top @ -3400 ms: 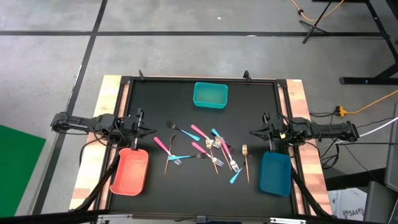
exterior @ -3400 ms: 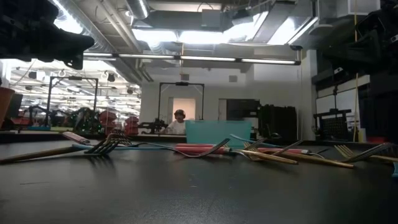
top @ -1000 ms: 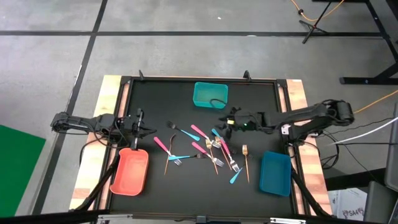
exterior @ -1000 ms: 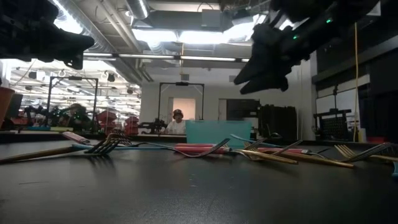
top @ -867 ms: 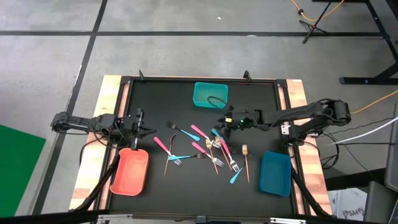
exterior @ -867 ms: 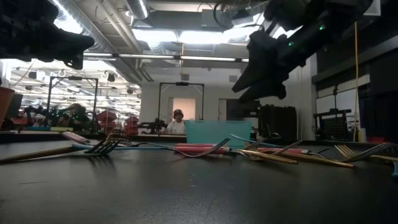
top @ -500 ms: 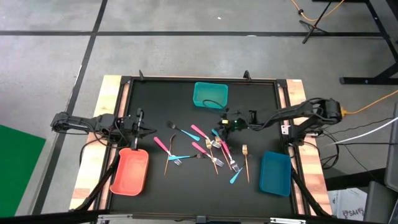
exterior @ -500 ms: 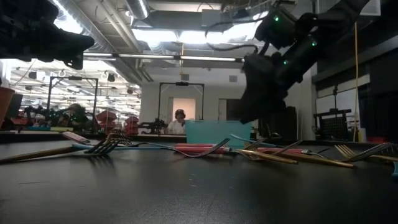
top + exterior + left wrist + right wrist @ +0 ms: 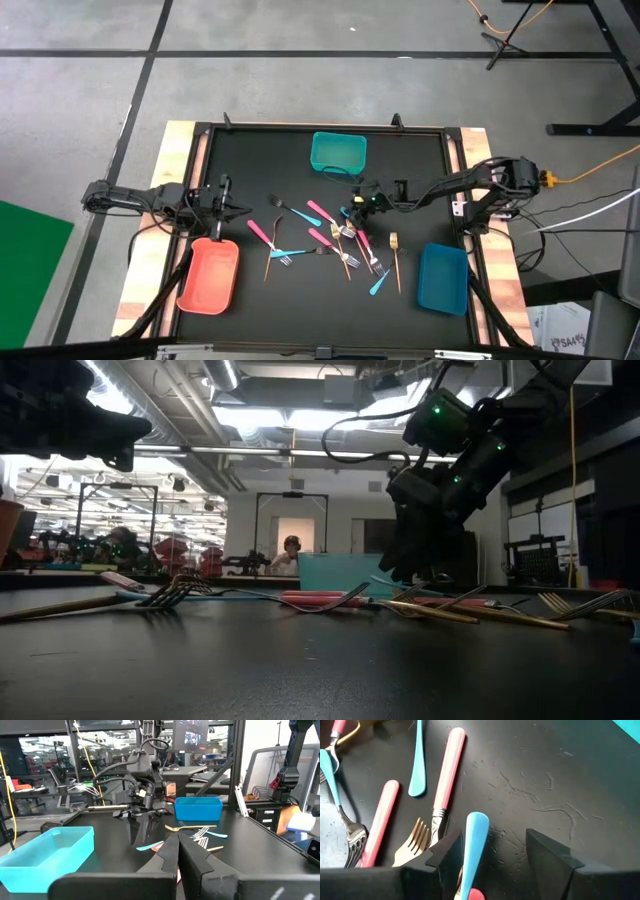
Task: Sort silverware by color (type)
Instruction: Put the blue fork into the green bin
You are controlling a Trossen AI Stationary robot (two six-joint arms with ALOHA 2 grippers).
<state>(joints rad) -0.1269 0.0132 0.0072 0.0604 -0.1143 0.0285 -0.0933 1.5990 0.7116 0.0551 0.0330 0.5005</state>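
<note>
none of the silverware [image 9: 340, 240] is sorted yet, as far as the high view shows. all pieces lie loose on the black table [image 9: 250, 160], bunched in its middle, between the three bins.

teal bin [image 9: 338, 152] at the far edge: nothing visible inside. salmon bin [image 9: 209, 275] near the left arm: looks bare. blue bin [image 9: 442, 278] near the right arm: looks bare too.

pile: pink, light-blue and gold-brown handles mixed, several crossing or touching. a gold fork [image 9: 394, 258] lies a little apart on the right side of the pile; another gold piece [image 9: 268, 258] on the left side beside a pink one [image 9: 259, 233].

right gripper [image 9: 354, 207] is reached out over the far right part of the pile, low, fingers spread wide, holding nothing. right wrist view: a light-blue handle [image 9: 474, 845] sits close against one finger, not centred in the gap; pink handles [image 9: 448, 764] and a gold fork head [image 9: 413, 845] just beside. cannot tell whether the fingers touch the table.

left gripper [image 9: 232, 208] waits at the left edge of the table above the salmon bin, clenched, nothing in it.

judgement: first pick only being set up, likely the light-blue piece. whole sort remains.
</note>
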